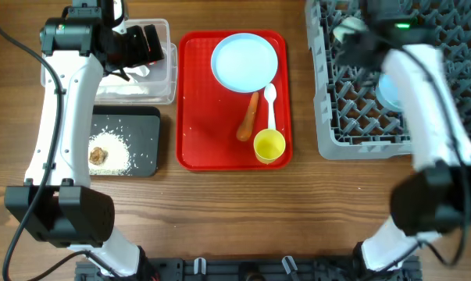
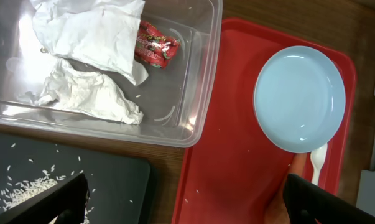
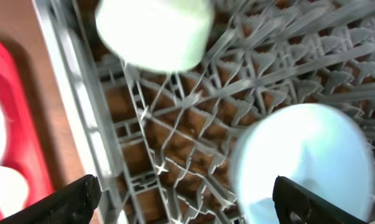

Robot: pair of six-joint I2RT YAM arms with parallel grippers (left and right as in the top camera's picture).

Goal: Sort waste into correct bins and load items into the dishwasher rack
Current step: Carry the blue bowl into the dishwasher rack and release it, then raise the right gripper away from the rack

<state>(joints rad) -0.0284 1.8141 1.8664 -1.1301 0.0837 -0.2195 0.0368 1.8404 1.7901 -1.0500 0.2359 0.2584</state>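
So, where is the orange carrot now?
Overhead view: the orange carrot lies on the red tray, left of the white spoon, between the light-blue plate and the yellow cup.

Free over left half of red tray, bare. Crowded on right half: plate, carrot, spoon, cup close together. Tight in rack: pegs, green bowl, blue bowl. Open at tub end nearest tray; clogged beyond by napkins, wrapper. Bare table strip between tray and rack.
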